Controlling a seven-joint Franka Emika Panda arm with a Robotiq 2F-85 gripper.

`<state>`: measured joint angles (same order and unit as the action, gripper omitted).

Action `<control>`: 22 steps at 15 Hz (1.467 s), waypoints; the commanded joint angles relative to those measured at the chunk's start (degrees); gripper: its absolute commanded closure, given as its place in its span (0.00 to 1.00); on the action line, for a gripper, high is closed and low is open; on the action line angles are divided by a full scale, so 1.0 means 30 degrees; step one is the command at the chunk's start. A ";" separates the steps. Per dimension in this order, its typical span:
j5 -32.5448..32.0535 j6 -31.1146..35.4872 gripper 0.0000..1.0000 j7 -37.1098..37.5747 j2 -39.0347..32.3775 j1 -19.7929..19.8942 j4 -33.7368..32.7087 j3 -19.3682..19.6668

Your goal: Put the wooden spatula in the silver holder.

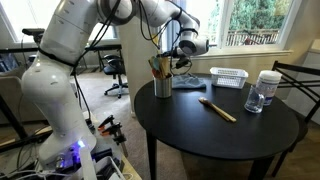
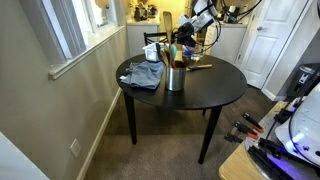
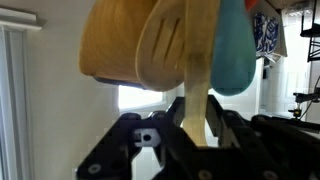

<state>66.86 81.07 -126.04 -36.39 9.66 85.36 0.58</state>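
noting a round black table (image 1: 250, 135) with the white arm (image 1: 70, 40) bent over its rim. further along, spotting a white mesh basket (image 1: 228, 77), a clear jar (image 1: 266, 88) and a thin-handled wooden utensil (image 1: 218, 110) lying loose on the top, well apart from the work. finding the silver holder (image 1: 162, 87) upright near the table edge, bristling with utensils. placing the gripper (image 1: 182, 62) just beside and above that bunch. in wrist view, reading the jaws as nearly closed, pinching the wooden spatula (image 3: 198, 90) by its flat pale shaft. cannot tell whether its lower end sits inside the cup. judging pickup and carry done; seating and release left.
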 commanded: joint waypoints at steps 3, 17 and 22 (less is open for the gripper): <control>-0.1423 -0.0546 0.90 0.0848 -0.0793 0.0048 -0.0712 0.0255; -0.2844 0.0306 0.17 0.0910 -0.1656 0.0679 -0.1303 0.1080; -0.3087 0.0588 0.00 0.0672 -0.1264 0.0959 -0.0945 0.1228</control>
<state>59.19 81.56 -125.16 -41.05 12.01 82.48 4.58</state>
